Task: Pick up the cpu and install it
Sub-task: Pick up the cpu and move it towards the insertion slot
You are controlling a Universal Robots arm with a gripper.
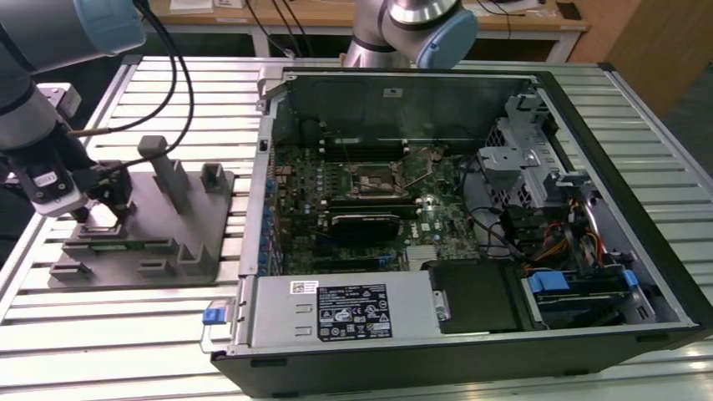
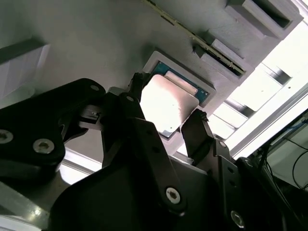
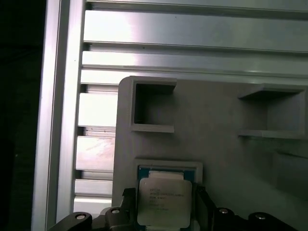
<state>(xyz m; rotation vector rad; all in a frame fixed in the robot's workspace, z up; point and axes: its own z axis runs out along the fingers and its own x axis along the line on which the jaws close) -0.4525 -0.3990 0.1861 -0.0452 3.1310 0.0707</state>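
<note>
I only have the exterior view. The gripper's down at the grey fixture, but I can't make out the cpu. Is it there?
Observer: Yes. In the first wrist view the cpu lies in a square pocket of the fixture.
Operator: Which side is up?
Observer: Its metal top faces up.
Operator: Is the gripper lined up on it?
Observer: Yes, the gripper straddles the cpu. I can't tell if it grips. The cpu looks seated level in the pocket.
</note>
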